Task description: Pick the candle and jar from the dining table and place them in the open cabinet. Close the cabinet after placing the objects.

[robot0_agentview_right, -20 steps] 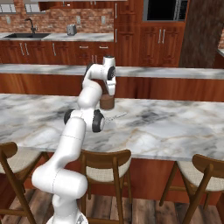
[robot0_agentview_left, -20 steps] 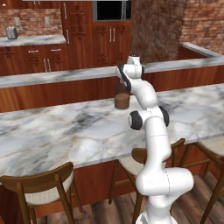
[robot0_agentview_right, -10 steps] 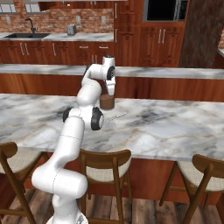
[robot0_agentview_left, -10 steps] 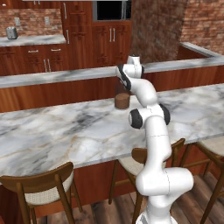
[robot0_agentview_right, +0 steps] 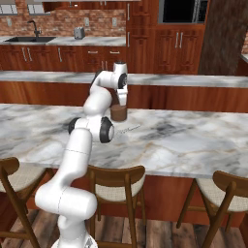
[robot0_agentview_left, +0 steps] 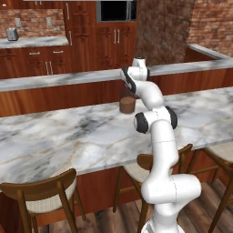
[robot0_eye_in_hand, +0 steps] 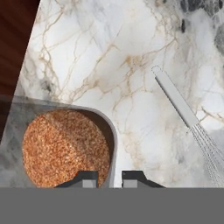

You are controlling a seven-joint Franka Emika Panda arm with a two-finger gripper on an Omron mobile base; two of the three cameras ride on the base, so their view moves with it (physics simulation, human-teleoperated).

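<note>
gripper (robot0_eye_in_hand: 109, 178): over the jar, fingertips drawn near together across its rim wall at 6 o'clock in hand view; looks clamped on the glass.
jar (robot0_eye_in_hand: 65, 146): upright on the dining table (robot0_agentview_left: 68, 136), brown fill visible from above; far-edge side of the slab in both base views.
whisk (robot0_eye_in_hand: 186, 116): lying flat on the marble at 3 o'clock of the jar, apart from it.
progress: jar grip stage only; not lifted. Candle, cabinet placement and door closing all left, by my read.
room: wooden stools (robot0_agentview_right: 114, 181) along near edge, brick walls, toaster (robot0_agentview_right: 79, 33) on back counter.
</note>
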